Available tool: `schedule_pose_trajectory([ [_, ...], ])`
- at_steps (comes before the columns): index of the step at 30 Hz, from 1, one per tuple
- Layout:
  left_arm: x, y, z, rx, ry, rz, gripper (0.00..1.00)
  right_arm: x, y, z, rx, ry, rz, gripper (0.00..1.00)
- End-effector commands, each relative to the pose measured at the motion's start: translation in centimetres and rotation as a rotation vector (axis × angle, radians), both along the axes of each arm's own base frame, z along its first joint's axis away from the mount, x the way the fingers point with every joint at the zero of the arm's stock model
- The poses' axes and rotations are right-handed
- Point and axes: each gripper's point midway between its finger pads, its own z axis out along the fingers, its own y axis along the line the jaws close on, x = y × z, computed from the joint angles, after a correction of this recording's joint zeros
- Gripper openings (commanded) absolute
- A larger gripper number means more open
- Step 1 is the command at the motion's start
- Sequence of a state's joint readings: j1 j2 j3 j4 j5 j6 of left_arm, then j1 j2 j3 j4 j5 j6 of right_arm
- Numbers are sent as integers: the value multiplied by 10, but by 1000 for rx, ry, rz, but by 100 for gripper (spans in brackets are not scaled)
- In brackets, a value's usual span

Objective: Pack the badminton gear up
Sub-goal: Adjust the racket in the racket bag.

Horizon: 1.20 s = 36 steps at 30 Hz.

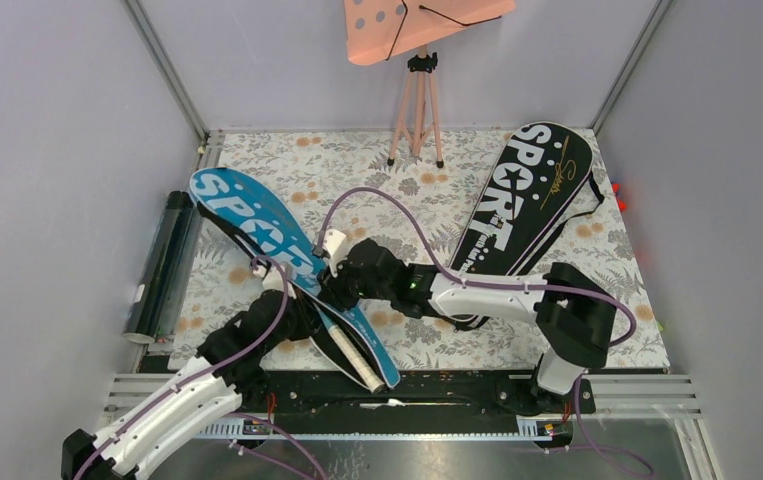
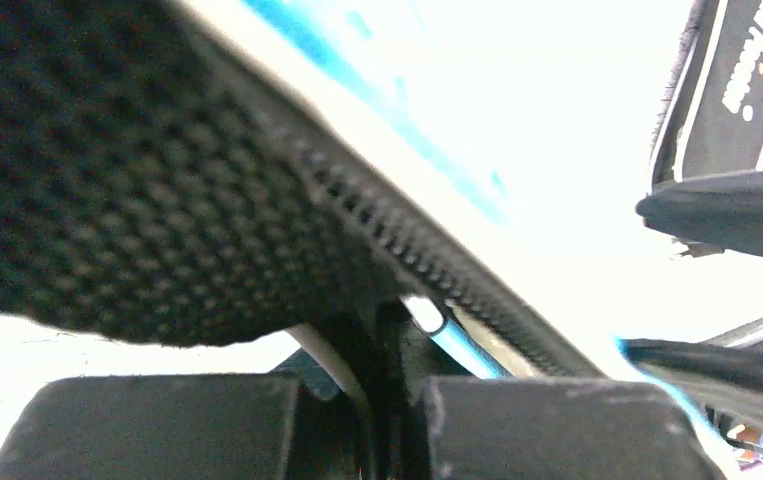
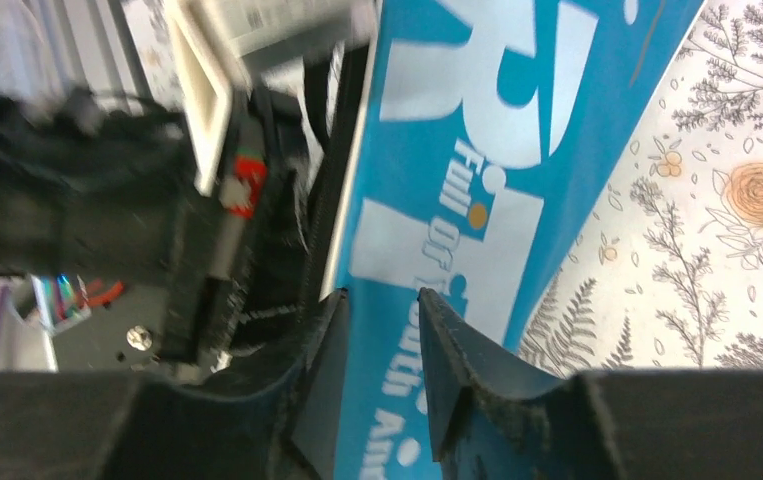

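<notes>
Both arms crowd the blue bag (image 1: 257, 225), which lies slantwise left of centre with a racket handle (image 1: 353, 352) poking out of its near end. The left gripper (image 2: 387, 425) looks clamped on the zipper edge. The right gripper (image 3: 382, 385) hovers over the printed face, fingers a slit apart, holding nothing. I'd guess a one-sided tug could drag the bag and slide the racket out. A flowered cloth (image 1: 397, 160) covers the table, with grey walls around, a black bag (image 1: 527, 200) far right and a tube (image 1: 162, 255) left.
</notes>
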<state>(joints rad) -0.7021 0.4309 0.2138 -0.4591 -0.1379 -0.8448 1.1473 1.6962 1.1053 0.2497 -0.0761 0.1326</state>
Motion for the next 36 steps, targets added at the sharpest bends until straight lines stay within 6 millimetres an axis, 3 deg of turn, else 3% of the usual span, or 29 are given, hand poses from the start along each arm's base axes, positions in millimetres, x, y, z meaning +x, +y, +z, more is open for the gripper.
schedule_pose_trajectory([
  [1, 12, -13, 50, -30, -111, -60, 0, -19, -22, 5, -74, -73, 105, 41],
  [6, 15, -28, 58, -8, -78, -131, 0, -36, -38, 47, 101, -57, 87, 44],
  [10, 24, -45, 80, -5, -132, -205, 0, -18, -72, 64, 182, -84, -119, 48],
  [12, 29, -55, 92, -8, -170, -244, 0, -18, -85, 66, 195, -84, -155, 48],
  [15, 32, -70, 98, 11, -172, -304, 0, -22, -94, 69, 173, -18, -194, 36],
  [20, 29, -90, 91, 4, -132, -372, 0, -16, -92, 52, 104, 94, -249, 34],
  [26, 22, -88, 77, -32, -110, -355, 0, 21, -111, 3, -60, 165, -475, 33],
  [31, 15, -85, 68, -64, -108, -351, 0, 33, -109, -29, -83, 260, -561, 53],
  [36, 10, -85, 62, -95, -101, -351, 0, 52, -86, -29, 57, 282, -619, 62],
])
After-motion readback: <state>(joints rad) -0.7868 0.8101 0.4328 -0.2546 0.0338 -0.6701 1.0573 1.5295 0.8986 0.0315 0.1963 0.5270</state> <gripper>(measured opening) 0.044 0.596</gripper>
